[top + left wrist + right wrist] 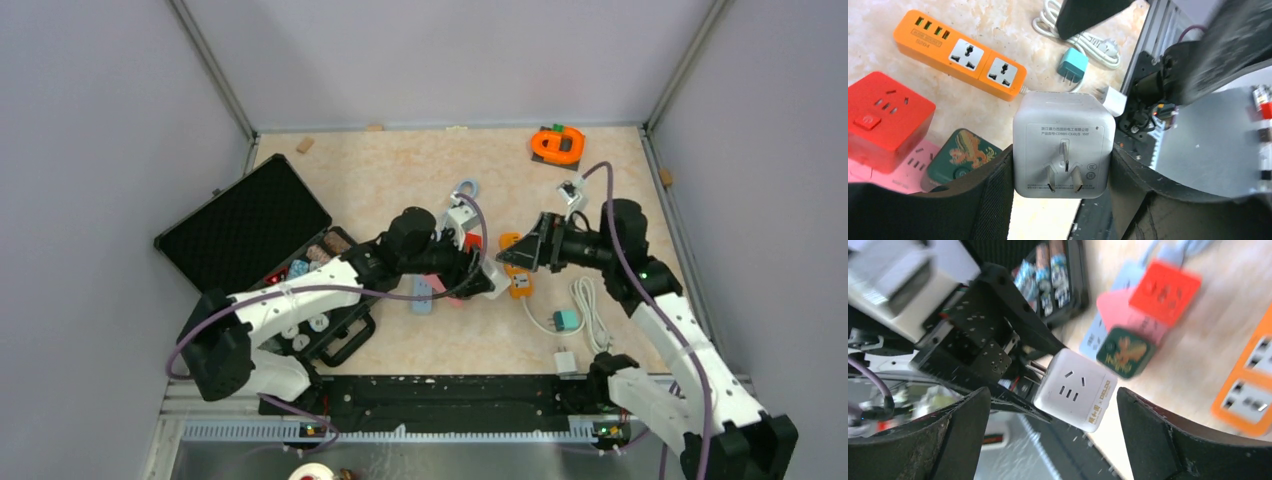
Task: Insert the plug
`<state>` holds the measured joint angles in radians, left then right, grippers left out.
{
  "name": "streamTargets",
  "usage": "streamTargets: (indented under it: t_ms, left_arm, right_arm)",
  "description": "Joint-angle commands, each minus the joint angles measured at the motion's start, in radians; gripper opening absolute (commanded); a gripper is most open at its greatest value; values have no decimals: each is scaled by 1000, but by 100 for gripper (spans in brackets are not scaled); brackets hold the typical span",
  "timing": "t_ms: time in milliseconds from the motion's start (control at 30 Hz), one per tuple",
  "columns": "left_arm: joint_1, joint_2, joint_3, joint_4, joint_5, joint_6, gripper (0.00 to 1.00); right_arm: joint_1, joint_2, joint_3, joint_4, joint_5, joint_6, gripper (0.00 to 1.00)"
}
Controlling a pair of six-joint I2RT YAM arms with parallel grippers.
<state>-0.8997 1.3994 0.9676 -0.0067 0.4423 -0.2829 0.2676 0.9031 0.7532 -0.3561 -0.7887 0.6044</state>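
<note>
Both arms look alike from here: smooth white shells along the long links, chunky black housings at the joints. The left arm (285, 300) and the right arm (680, 335) each carry a purple cable (300, 291) strung loosely along the outside. A small green light (645, 272) glows on a black joint of the right arm. The left hand (488, 278) has broad black fingers (993, 200) with a finely ribbed inner face. The right hand (508, 250) has matching black fingers (955, 440), their edges scuffed and dusted grey. Behind the left hand is a black bracket (980, 337) dotted with small holes and screws.
</note>
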Motion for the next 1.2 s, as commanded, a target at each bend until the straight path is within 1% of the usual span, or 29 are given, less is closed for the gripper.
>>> streamTargets:
  t_ms: [0,67,133,200,267,333,400,433,500,633,700,767,833,967,1067,1167]
  left_arm:
    - [35,-113,20,-35,-30,-203,0]
    - [54,-151,14,-71,-63,-282,0]
    - [85,-191,3,-109,-99,-383,0]
    - [139,-227,-18,-107,-51,-487,0]
    - [195,-258,-50,-61,40,-590,0]
    - [237,-283,-85,28,129,-695,0]
    - [257,-302,-113,120,188,-783,0]
    - [262,-308,-121,155,212,-824,0]
    - [262,-309,-124,208,250,-901,0]
    - [263,-299,-138,326,312,-1019,0]
    - [262,-290,-145,375,330,-1062,0]
    - [263,-280,-143,410,356,-1086,0]
    - [263,-270,-138,418,371,-1098,0]
    - [263,-259,-138,433,371,-1111,0]
    - [263,-250,-139,439,375,-1113,0]
    - [263,-241,-142,450,386,-1122,0]
  right_arm:
    - [9,-143,48,84,133,-186,92]
    - [9,-189,18,135,136,-242,93]
    - [9,-234,-34,218,95,-306,93]
    - [9,-291,-100,328,89,-329,93]
    - [10,-361,-190,499,73,-334,93]
    - [10,-452,-293,695,66,-325,95]
    - [9,-514,-401,905,60,-311,98]
    - [9,-533,-448,1013,38,-310,99]
    - [11,-543,-518,1188,41,-300,99]
    - [24,-500,-563,1376,41,-312,99]
    - [53,-458,-559,1412,50,-348,99]
    - [105,-421,-546,1412,73,-427,99]
    - [170,-389,-523,1373,126,-515,99]
    - [332,-315,-446,1227,242,-730,99]
    - [422,-256,-426,1252,326,-779,99]
    - [463,-190,-409,1308,340,-778,99]
